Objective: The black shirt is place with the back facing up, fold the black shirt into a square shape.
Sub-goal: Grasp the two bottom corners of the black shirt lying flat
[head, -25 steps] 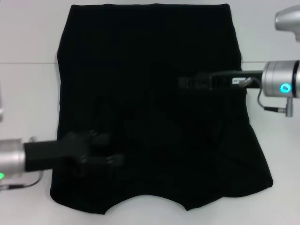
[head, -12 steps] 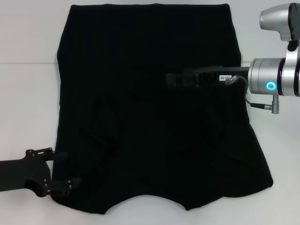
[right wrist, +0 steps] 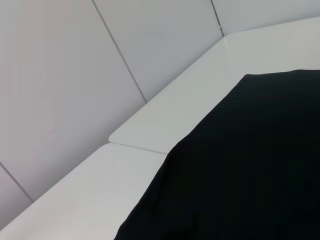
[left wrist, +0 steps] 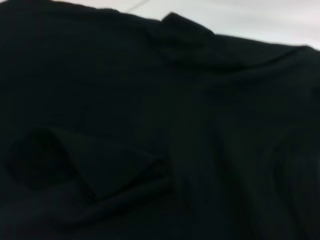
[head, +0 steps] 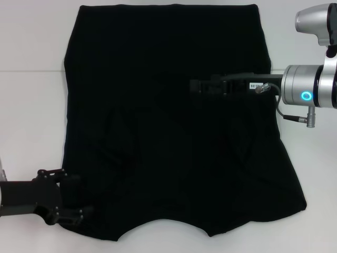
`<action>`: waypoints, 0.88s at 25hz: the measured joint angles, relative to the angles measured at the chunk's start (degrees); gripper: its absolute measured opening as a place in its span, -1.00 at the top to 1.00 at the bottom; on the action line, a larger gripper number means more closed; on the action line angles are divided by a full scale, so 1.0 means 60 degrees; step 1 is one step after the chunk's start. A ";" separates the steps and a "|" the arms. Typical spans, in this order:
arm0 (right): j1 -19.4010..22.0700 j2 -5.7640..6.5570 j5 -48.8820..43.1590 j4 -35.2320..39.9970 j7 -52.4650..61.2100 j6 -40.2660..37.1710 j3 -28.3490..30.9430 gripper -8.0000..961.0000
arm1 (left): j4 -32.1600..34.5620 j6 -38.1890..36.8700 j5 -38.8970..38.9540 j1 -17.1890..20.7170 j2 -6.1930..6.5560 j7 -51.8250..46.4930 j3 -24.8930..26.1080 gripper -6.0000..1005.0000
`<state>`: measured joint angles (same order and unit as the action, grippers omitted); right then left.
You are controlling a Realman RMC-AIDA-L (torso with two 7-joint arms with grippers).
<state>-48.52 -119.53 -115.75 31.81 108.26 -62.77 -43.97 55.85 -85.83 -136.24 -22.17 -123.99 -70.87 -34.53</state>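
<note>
Black shirt [head: 168, 121] lay spread flat on white desk [head: 31, 116], sleeves folded in over the body, filling most of the head view. Far hem straight along the top; near edge curved in an arc at the middle, with the two near corners flaring outward. No lettering visible on the upward side. Creases from the folded-in sleeves barely legible against black cloth.

Left claw [head: 71, 203] sat at the shirt's near-left corner, low against the desk, fingers parted one above the other with the cloth edge between or beside them; contact not resolvable, black on black. Left arm cut off by the frame's left edge.

Right claw [head: 196, 85] reached in from the right over the shirt's middle, right of centre. Fingertips merged with the dark fabric; spread or clenched could not be told. Held well above the cloth.

Left wrist view: almost wholly black cloth [left wrist: 200, 150], a rolled fold or sleeve opening at one side, thin strip of pale desk [left wrist: 240, 15] beyond the shirt's edge. Own fingers not seen there.

Right wrist view: shirt edge [right wrist: 250, 165] against the desk [right wrist: 165, 125], a seam between desk panels, grey wall panels [right wrist: 75, 75] behind. Own fingers not in frame.
</note>
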 joint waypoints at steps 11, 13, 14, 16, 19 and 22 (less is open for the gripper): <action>0.0035 0.0000 0.0044 0.0000 0.0000 0.0006 0.0017 -0.78 | -0.0008 0.0209 -0.0009 -0.0018 -0.0035 0.0003 -0.0032 -0.67; 0.0035 0.0000 0.0045 0.0001 -0.0007 0.0013 0.0033 -0.78 | 0.0027 0.0280 0.0021 -0.0026 -0.0052 -0.0023 -0.0032 -0.64; 0.0036 0.0000 0.0044 0.0003 -0.0009 0.0014 0.0037 -0.78 | 0.0034 0.0313 0.0018 -0.0037 -0.0053 -0.0033 -0.0032 -0.62; 0.0043 0.0001 0.0044 0.0018 -0.0017 0.0016 0.0037 -0.78 | 0.0041 0.0401 -0.0019 -0.0063 -0.0042 -0.0044 -0.0079 -0.56; 0.0047 0.0007 0.0044 0.0038 -0.0040 0.0019 0.0037 -0.78 | 0.0057 0.0504 -0.0057 -0.0041 -0.0051 -0.0046 -0.0314 -0.42; 0.0055 0.0023 0.0044 0.0055 -0.0060 0.0020 0.0036 -0.78 | 0.0063 0.0510 -0.0120 -0.0025 -0.0055 -0.0052 -0.0470 -0.28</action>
<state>-48.19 -119.39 -115.49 32.14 107.89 -62.65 -43.76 56.23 -82.76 -136.96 -22.32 -124.31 -71.17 -37.35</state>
